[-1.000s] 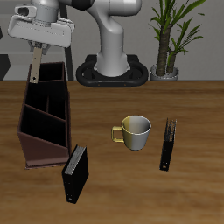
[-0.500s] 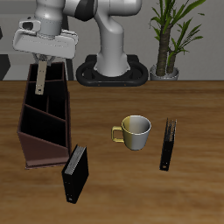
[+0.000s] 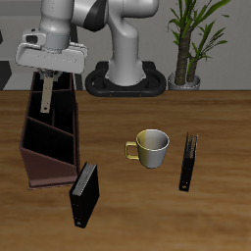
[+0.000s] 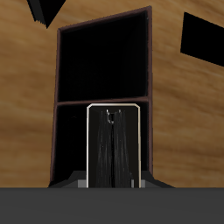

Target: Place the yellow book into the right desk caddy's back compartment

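Observation:
My gripper (image 3: pixel 46 75) is shut on the yellow book (image 3: pixel 46 96), which hangs upright from the fingers. The book is over the far end of the right desk caddy (image 3: pixel 39 157), a long maroon open box with slanted partitions. The book's lower end sits at about rim height of the back compartment (image 3: pixel 62 90). In the wrist view the book (image 4: pixel 114 144) shows edge-on below my gripper (image 4: pixel 112 182), framed by a dark section of the caddy (image 4: pixel 58 105), with another dark section beyond it.
A thicker black book (image 3: pixel 84 194) stands at the caddy's front end. A white-and-yellow mug (image 3: pixel 151 147) and a slim black book (image 3: pixel 188 162) stand mid-table. The robot base (image 3: pixel 123 78) and a potted plant (image 3: pixel 186 44) are at the back.
My gripper has come down and shifted slightly to the right, carrying the yellow book. The book's lower end has dropped to the caddy's rim. Nothing else moved.

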### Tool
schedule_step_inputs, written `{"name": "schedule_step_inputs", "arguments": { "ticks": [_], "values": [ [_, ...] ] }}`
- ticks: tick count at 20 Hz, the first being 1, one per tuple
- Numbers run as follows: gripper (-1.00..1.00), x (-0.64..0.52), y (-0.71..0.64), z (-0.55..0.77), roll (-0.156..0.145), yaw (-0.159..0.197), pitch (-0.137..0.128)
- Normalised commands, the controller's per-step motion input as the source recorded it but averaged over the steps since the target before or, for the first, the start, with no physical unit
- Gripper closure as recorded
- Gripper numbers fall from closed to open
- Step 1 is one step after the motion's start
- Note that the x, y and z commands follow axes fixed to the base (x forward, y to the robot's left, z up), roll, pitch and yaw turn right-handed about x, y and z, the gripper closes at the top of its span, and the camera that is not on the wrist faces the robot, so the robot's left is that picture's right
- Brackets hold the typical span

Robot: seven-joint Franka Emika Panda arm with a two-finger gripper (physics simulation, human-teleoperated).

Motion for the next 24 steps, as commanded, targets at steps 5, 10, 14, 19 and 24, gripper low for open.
{"name": "schedule_step_inputs", "arguments": {
  "ticks": [5, 10, 14, 19, 24],
  "values": [
    [1.00, -0.04, -0.07, -0.10, -0.018, -0.011, 0.006],
    [1.00, -0.03, -0.06, -0.12, -0.011, -0.003, 0.007],
    [1.00, 0.07, -0.06, -0.13, -0.019, -0.019, 0.019],
    [1.00, 0.06, 0.01, -0.14, 0.002, 0.007, 0.009],
    [1.00, 0.03, -0.05, -0.23, -0.014, -0.009, 0.030]
  ]
}}
